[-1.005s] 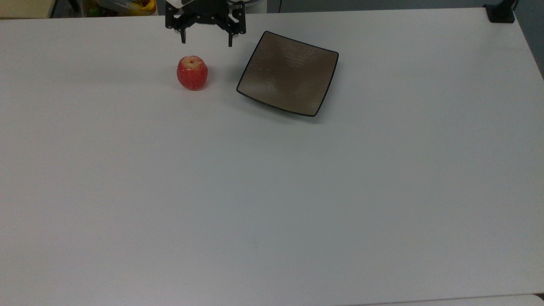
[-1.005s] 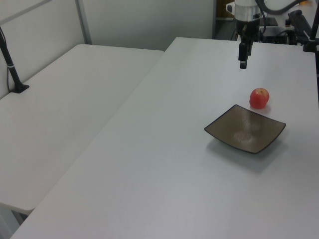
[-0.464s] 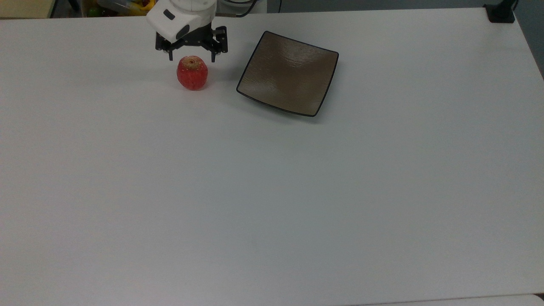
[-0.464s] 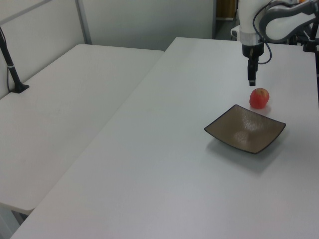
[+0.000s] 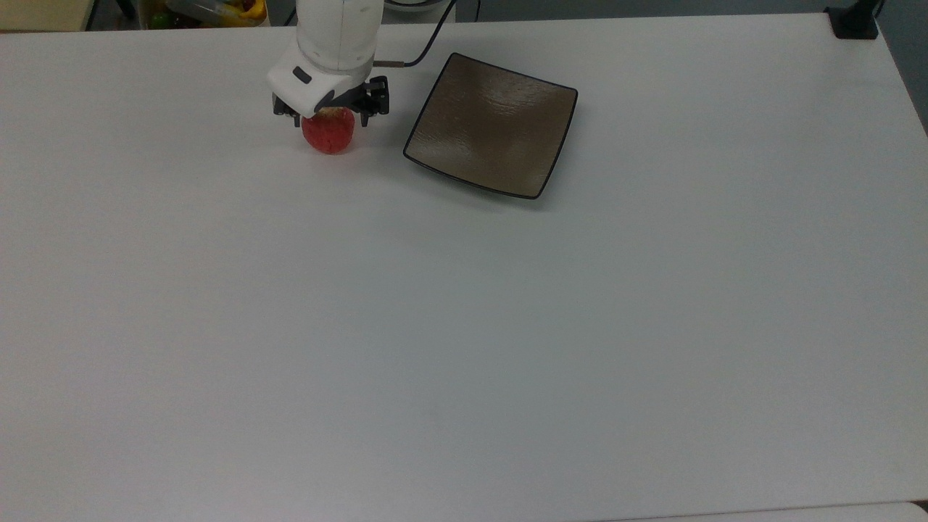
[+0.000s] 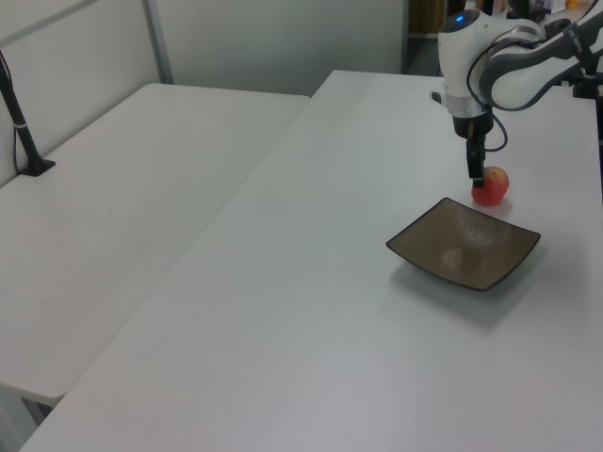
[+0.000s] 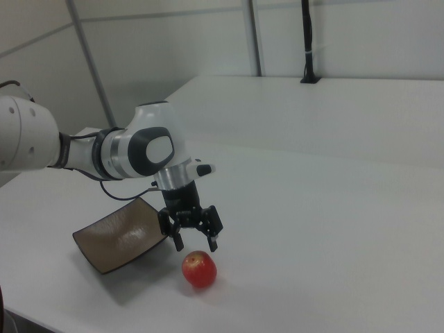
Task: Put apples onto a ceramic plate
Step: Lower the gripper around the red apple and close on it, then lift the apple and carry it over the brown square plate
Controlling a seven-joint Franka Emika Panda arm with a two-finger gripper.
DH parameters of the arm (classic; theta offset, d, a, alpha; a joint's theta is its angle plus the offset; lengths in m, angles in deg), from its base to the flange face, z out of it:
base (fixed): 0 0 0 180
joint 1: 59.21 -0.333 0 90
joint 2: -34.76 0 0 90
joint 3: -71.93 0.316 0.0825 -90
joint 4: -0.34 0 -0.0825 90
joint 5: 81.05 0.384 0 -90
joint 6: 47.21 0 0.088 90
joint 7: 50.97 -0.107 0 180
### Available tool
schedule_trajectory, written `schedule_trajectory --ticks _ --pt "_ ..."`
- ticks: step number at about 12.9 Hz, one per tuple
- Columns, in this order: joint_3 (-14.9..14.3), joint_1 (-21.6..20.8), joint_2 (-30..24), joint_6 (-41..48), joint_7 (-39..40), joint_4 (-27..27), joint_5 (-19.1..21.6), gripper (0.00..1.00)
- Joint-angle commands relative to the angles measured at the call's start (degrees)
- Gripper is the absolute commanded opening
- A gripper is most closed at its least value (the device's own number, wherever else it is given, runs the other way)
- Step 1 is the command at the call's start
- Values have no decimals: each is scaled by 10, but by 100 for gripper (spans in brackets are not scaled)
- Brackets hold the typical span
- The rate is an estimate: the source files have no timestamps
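Looking down through the top view, I see my hand [image 5: 330,116] poised right over the apple [image 5: 328,133], its white wrist housing covering the fruit's upper part. The two black fingers [image 7: 176,240] are spread apart, released, gripping nothing; in the right view their tips hang just above the apple [image 7: 200,269], one to either side of its crown, and I see a gap between the tips and the fruit. In the left view the hand [image 6: 474,170] comes straight down in front of the apple [image 6: 490,186].

The apple sits on the white table [image 5: 464,326], not on the ceramic plate [image 5: 491,124]. The plate lies near it on the top view's right, apart from it with a strip of bare table between them. In the right view the ceramic plate [image 7: 120,235] is on the right view's left, beyond the arm, with nothing on its rippled brown surface. From the left view, the ceramic plate [image 6: 464,243] lies nearer the camera than the apple, with its corners turned up.
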Motion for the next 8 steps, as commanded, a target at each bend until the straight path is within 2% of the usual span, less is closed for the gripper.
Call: schedule_trajectory --ticks 1,3,5,6,7,8 --pt "-2 -3 8 -16 13 9 -10 100" --pt "-2 -4 18 -8 12 14 -11 100" --pt "-2 -5 18 -8 13 27 -29 99" --pt "-2 -5 18 -8 13 29 -34 68" --pt "-1 -5 18 -10 12 29 -35 49" --pt "-2 -5 17 -10 12 28 -35 48"
